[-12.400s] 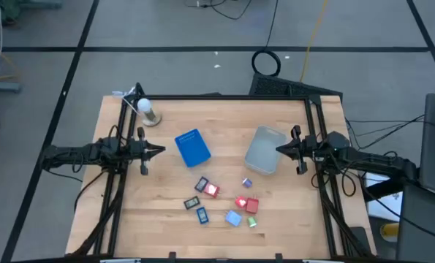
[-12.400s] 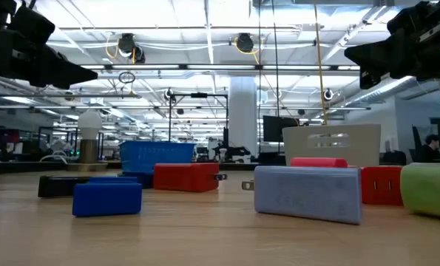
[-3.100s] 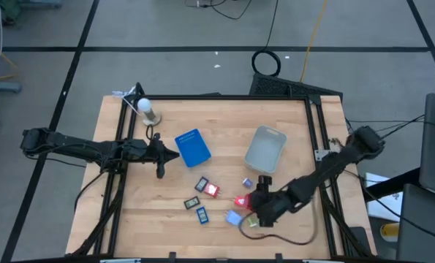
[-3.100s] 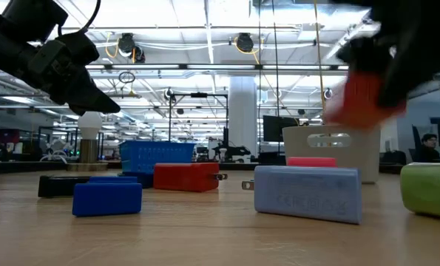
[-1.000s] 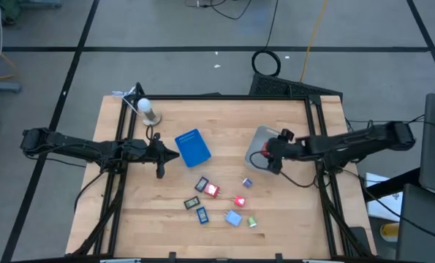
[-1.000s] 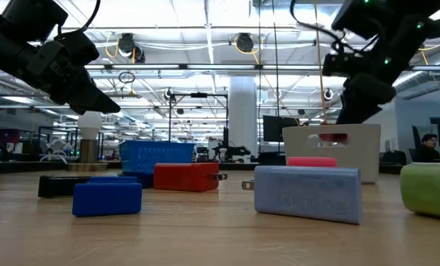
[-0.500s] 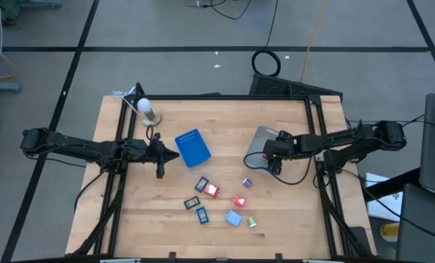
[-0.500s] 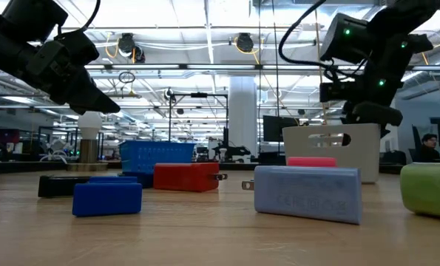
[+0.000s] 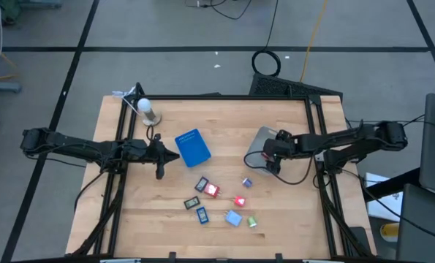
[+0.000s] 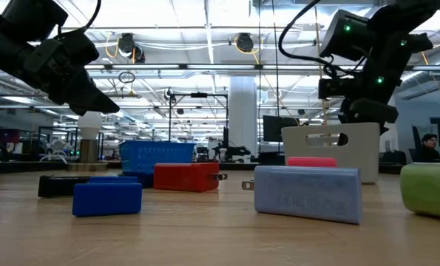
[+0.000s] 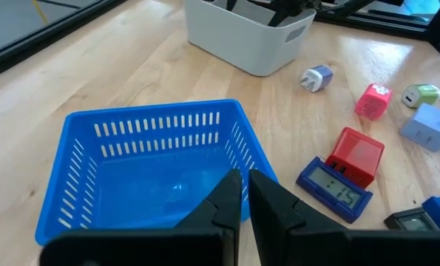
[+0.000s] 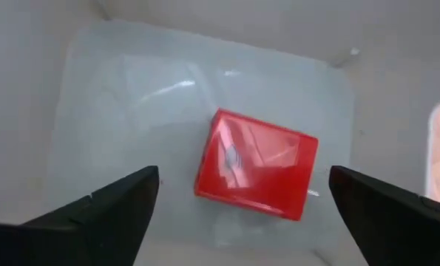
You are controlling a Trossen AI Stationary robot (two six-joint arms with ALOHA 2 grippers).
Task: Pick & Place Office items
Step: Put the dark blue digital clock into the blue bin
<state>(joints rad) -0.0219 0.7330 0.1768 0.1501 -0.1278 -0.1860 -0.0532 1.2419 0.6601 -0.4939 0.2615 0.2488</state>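
Note:
Several small office items [image 9: 221,201] in red, blue, green and black lie on the wooden table near its front middle; they also show in the left wrist view [image 11: 361,155]. A red block [image 12: 256,164] lies flat on the floor of the clear tub [image 9: 255,141]. My right gripper [image 12: 243,185] hangs open over the tub [image 12: 116,89], one finger on either side of the block and clear of it; the high view [image 9: 266,157] shows it too. My left gripper [image 9: 159,155] is shut and empty at the near-left edge of the blue basket [image 11: 153,162].
The blue basket [image 9: 193,147] stands left of the tub, at mid-table. A white ball on a small stand [image 9: 148,111] is at the far left corner. Black frame rails [image 9: 318,139] run along both sides. Bare wood lies along the near edge.
My right gripper has come down over the tub. The red block, at its fingers a second ago and seen through the tub's handle slot, now lies on the tub's floor.

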